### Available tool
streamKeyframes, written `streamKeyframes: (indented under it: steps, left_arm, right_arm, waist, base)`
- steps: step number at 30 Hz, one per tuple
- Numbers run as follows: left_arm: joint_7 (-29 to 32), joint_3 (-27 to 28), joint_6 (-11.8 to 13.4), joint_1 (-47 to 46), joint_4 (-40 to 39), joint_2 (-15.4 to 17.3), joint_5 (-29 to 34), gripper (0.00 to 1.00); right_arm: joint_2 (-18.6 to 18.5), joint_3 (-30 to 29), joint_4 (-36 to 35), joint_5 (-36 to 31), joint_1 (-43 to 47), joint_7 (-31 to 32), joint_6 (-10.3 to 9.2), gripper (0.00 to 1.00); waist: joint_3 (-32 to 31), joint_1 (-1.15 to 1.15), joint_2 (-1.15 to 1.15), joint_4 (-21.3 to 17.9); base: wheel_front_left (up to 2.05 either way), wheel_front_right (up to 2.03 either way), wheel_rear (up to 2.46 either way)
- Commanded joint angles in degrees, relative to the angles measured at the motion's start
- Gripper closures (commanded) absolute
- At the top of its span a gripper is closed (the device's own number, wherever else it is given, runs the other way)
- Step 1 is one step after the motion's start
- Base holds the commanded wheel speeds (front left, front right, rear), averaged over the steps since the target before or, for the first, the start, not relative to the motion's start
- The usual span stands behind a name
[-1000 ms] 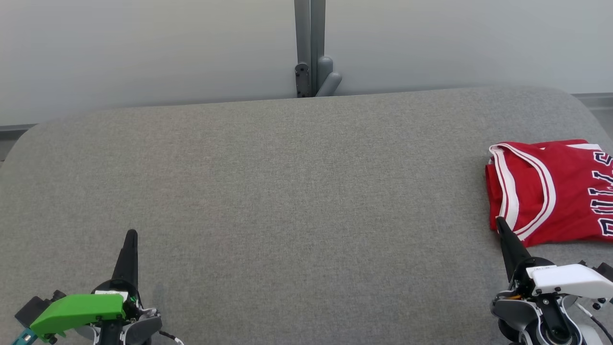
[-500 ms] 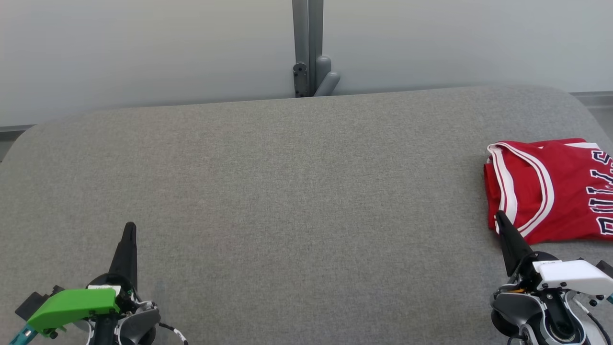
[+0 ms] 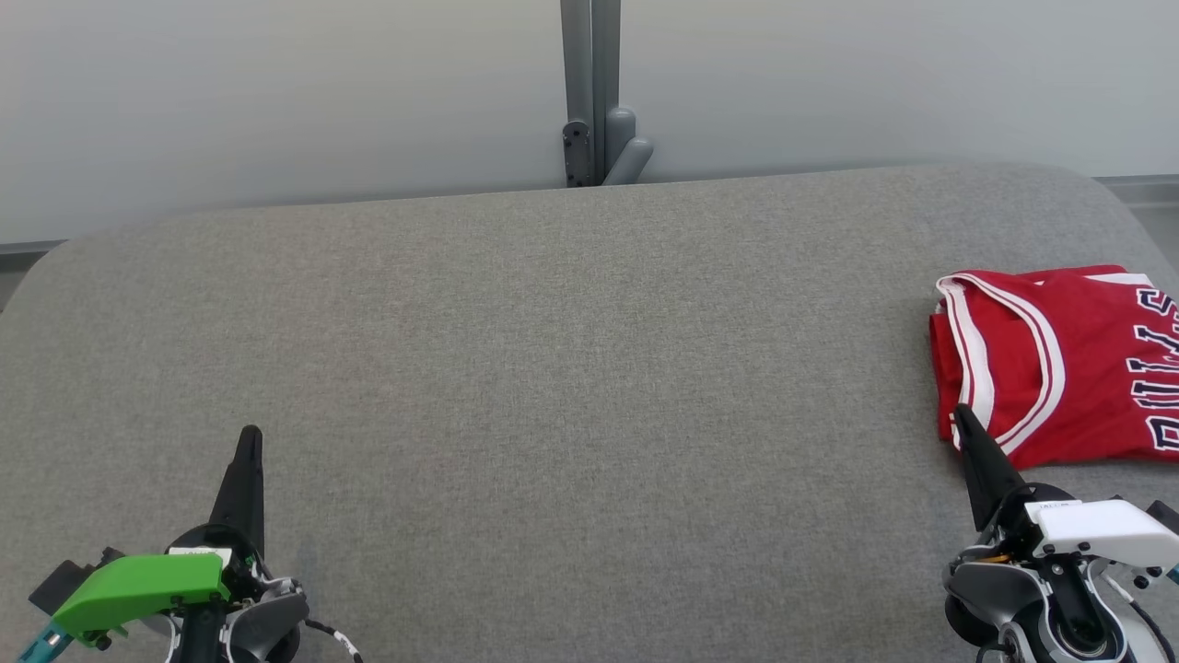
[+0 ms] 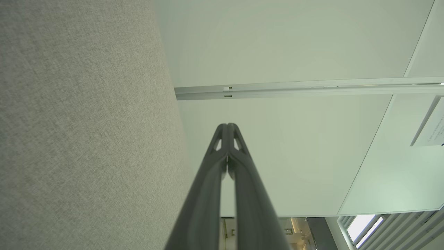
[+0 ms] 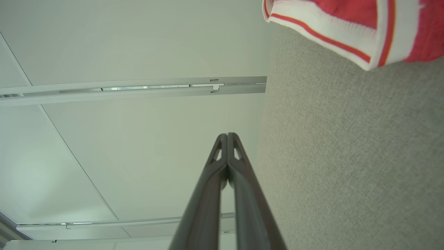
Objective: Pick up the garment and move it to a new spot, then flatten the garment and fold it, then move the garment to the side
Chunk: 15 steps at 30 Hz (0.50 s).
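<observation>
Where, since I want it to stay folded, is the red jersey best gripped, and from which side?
Likely the folded left edge of the jersey, pinching all stacked layers, coming low from the bare cushion on its left. That edge is thick and rounded, and the right end effector, shut now, is nearest.

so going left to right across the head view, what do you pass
left gripper → grey post at the wall → red garment
</observation>
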Motion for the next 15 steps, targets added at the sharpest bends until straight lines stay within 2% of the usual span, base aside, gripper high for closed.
streamKeyframes:
  steps: [1, 15]
  left_arm:
    - [0.13, 0.29, 0.08, -0.65, -0.05, 0.38, -0.03, 1.00]
    - [0.11, 0.32, 0.08, -0.65, -0.05, 0.34, 0.02, 1.00]
  right_arm:
    - [-0.10, -0.15, -0.22, 0.41, -0.43, 0.22, 0.02, 1.00]
    - [-0.10, -0.14, -0.22, 0.41, -0.43, 0.21, 0.02, 1.00]
  waist:
    - [0.00, 0.00, 0.58, 0.00]
    - [0.00, 0.00, 0.58, 0.00]
  base:
    - [0.00, 0.00, 0.00]
    - [0.00, 0.00, 0.00]
